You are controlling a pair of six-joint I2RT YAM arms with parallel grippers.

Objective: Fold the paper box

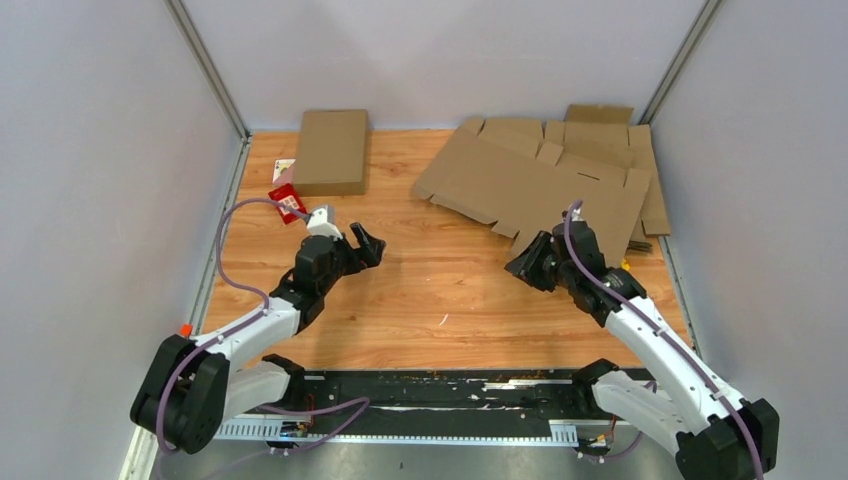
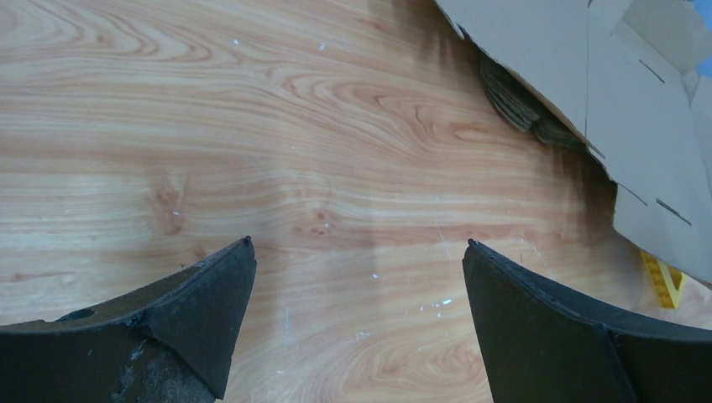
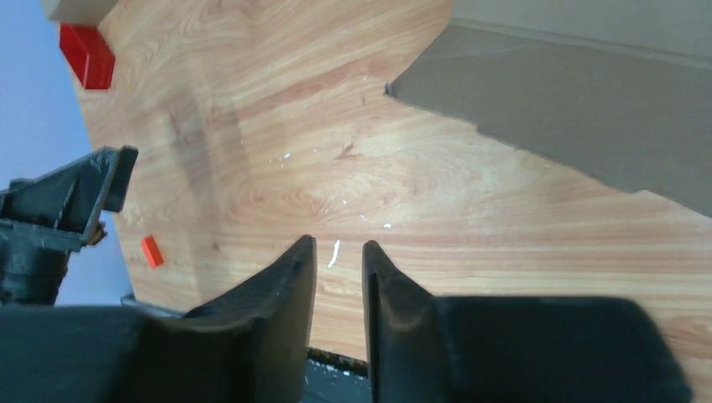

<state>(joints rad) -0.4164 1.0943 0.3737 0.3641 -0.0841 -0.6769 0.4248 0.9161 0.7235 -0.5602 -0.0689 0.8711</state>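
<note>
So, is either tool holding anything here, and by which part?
Nothing is held. The left tool is wide open over the wooden table; the right tool, barely parted, is empty, clear of the flat brown cardboard blank.

You have two grippers: one left gripper [image 1: 372, 245] and one right gripper [image 1: 518, 265], and each has two fingers. There is one table [image 1: 440, 300]. At its far right you have one paper box [image 1: 530, 185], a single flat sheet. Under it lies one pile of blanks [image 1: 603, 114]; how many sheets are in it, you cannot count from these views. At the far left you have one closed brown box [image 1: 331, 150] and, just beside it, one red piece [image 1: 287, 200]. One small orange piece [image 1: 185, 328] is at the near left, and one yellow piece [image 2: 663, 277] at the right.
</note>
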